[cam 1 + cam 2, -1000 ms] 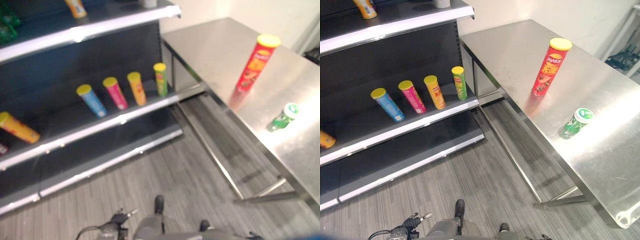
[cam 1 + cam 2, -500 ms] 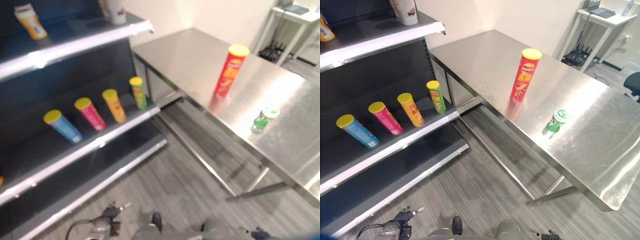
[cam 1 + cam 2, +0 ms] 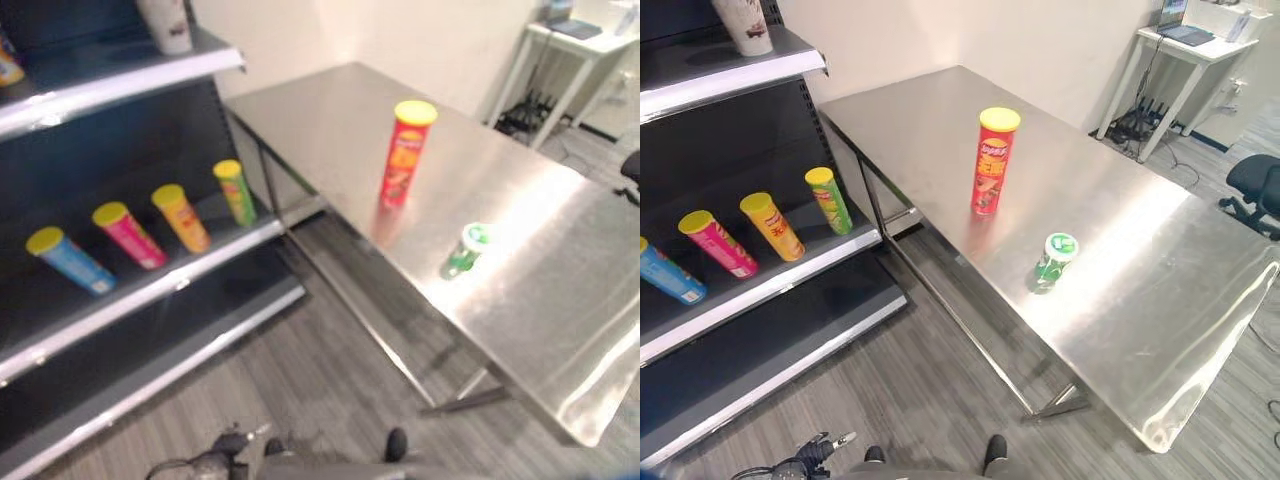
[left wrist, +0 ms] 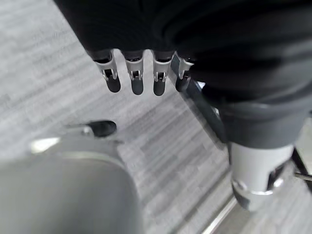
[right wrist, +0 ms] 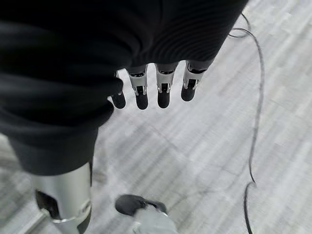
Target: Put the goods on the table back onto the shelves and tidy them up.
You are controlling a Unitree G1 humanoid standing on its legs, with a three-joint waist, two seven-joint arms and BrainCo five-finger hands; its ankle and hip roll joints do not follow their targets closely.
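A tall red chip can with a yellow lid stands upright near the middle of the steel table. A small green can with a white-and-green lid stands closer to the table's front edge. On the dark shelf to the left lean blue, pink, orange and green cans in a row. My left hand and right hand hang low over the grey floor, fingers straight, holding nothing, far from the table's goods.
A pale cup stands on the upper shelf. The table's steel rail runs low between shelf and table. A white side table and an office chair stand at the far right.
The camera has swung to the right, so shelf and table have slid left in the picture. The cans themselves stand where they were.
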